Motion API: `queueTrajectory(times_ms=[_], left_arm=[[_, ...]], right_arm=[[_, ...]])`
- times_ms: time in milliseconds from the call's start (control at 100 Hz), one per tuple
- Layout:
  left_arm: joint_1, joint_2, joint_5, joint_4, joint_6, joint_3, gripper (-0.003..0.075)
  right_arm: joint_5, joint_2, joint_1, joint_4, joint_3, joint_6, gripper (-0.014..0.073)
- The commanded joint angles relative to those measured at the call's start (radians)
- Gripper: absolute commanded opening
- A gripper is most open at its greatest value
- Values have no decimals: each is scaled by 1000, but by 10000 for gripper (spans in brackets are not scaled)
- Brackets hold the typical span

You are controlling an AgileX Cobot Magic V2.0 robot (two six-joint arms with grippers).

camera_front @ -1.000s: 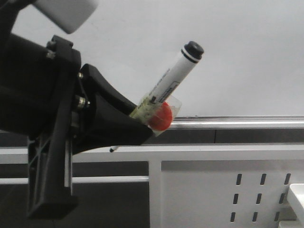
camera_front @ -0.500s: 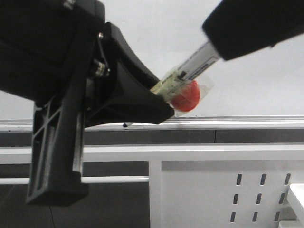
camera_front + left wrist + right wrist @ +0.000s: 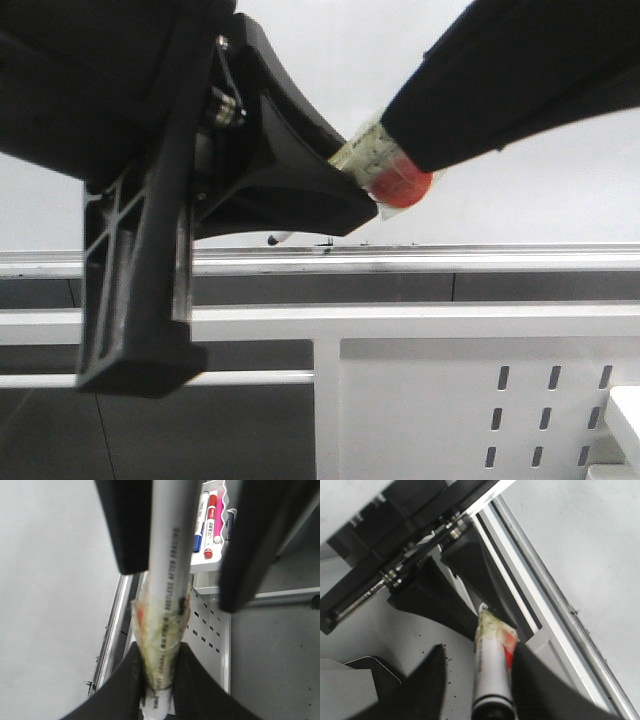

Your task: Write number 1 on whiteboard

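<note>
My left gripper (image 3: pixel 362 208) is shut on a white marker pen (image 3: pixel 362 152), gripping its lower end, which is wrapped in yellowish tape with a red piece (image 3: pixel 402 188). In the left wrist view the pen (image 3: pixel 170 555) runs up from the left gripper (image 3: pixel 159 680). My right gripper (image 3: pixel 479 649) is open around the pen's cap end (image 3: pixel 492 680); one finger lies against the pen, the other stands apart. The whiteboard (image 3: pixel 560 190) stands behind both grippers, with its silver ledge (image 3: pixel 470 258) below. The number 1 is out of view.
Small dark smudges (image 3: pixel 325 243) mark the board just above the ledge. Below the ledge runs a white metal panel with slotted holes (image 3: pixel 420 400). A white tray holding several coloured markers (image 3: pixel 212 525) shows in the left wrist view. A white tray corner (image 3: pixel 625 410) sits at the right.
My left gripper has risen with the pen. My right gripper came in from the upper right and now covers the pen's cap end.
</note>
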Motion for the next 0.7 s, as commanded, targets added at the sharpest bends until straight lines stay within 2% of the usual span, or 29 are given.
queueTrajectory(times_ms=[0, 50, 330, 390, 460, 630, 690], left_arm=[[-5, -27, -40, -6, -9, -35, -20], [-5, -27, -40, -6, -9, -35, -20], [-5, -32, -40, -8, -9, -35, -18], [-5, -45, -31, -18, -9, -35, 1], [-5, -75, -25, -68, -9, -35, 73], [-5, -198, 38, -182, -9, -35, 368], [-5, -252, 99, -238, -9, -32, 414]], right_arm=[[-68, -7, -1, 7, -35, -9, 43], [-68, -7, -1, 7, -35, -9, -75], [-68, -7, -1, 7, -35, -9, -72], [-72, -7, -1, 42, -35, -9, -72], [-75, -7, -1, 57, -35, -9, -72], [-127, -9, -1, 57, -35, -9, -72], [-152, -9, -1, 57, -35, -9, -72]])
